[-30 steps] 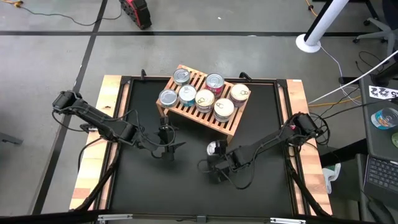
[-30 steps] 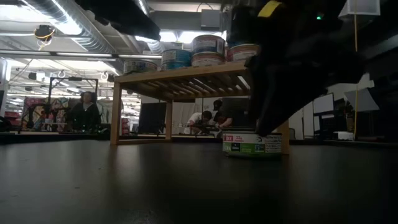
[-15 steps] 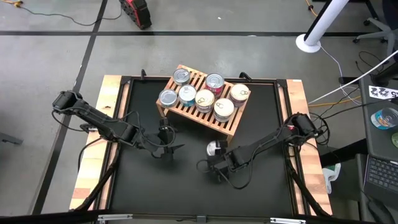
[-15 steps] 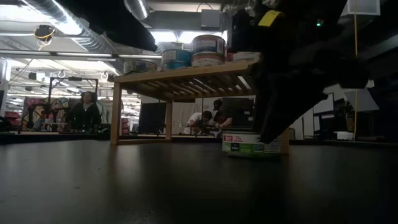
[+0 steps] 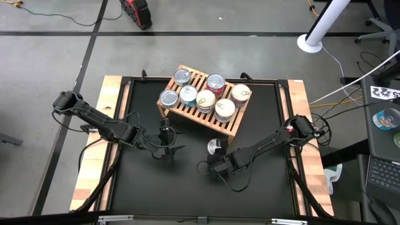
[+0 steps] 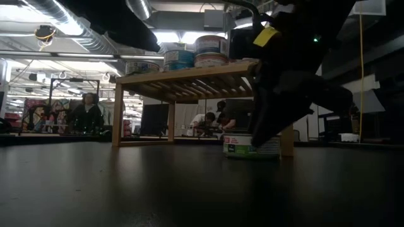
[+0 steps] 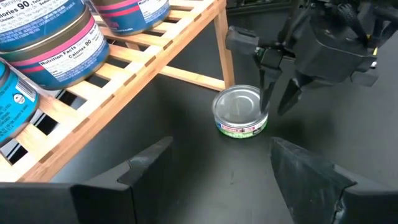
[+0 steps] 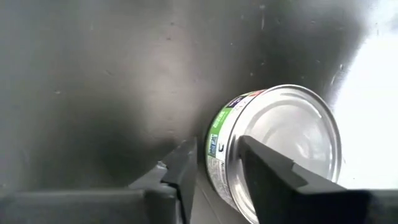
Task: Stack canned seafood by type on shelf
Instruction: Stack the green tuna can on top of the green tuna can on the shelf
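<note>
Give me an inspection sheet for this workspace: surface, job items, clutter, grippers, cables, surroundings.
Surface: black mat framed by wooden table edges.
Job's things: shelf carries seven cans; a green-labelled can stands on the mat in front of it.
Clutter: nothing seen on the mat.
Grippers: left gripper open, hovering over the mat, holding nothing. Right gripper low at the green-labelled can, one finger over its lid, one beside its wall; no firm grip visible.
Cables: dark cables along the table's side edges.
Surroundings: white pole base, people at desks beyond the table.
</note>
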`<state>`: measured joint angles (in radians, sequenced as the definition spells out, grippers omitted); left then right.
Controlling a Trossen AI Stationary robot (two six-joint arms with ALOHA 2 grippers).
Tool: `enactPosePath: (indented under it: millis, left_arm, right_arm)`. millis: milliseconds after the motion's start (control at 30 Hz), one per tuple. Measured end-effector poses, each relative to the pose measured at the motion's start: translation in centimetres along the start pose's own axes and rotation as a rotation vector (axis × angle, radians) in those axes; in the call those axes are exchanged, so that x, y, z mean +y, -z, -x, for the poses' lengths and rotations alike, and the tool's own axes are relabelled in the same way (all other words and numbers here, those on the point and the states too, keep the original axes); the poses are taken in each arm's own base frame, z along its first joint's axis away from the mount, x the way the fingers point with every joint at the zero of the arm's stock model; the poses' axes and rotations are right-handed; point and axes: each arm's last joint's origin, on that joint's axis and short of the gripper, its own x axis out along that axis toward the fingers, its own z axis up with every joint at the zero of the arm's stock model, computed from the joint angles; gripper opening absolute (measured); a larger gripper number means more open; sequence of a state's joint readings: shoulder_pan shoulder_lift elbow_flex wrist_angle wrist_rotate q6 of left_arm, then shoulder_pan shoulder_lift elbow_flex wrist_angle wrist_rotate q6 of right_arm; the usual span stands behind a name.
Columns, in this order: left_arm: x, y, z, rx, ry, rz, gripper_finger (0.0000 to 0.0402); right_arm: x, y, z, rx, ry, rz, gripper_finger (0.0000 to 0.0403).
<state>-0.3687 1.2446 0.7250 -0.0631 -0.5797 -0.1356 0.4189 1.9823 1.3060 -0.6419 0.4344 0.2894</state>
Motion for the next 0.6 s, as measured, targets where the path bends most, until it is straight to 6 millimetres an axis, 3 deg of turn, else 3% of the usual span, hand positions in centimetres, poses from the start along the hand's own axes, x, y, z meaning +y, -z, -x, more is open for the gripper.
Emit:
enactPosePath:
  millis: [400, 600]
  left_arm:
    - [-1.0, 0.1, 0.6, -0.008, 0.039, -0.008, 0.0263]
    - [-1.9, 0.2, 1.2, -0.015, 0.078, -0.021, 0.0263]
  right_arm:
    - [-0.1, 0.0, 0.0, -0.004, 0.023, 0.000, 0.0012]
    - [-0.1, 0.0, 0.0, -0.007, 0.025, -0.003, 0.0008]
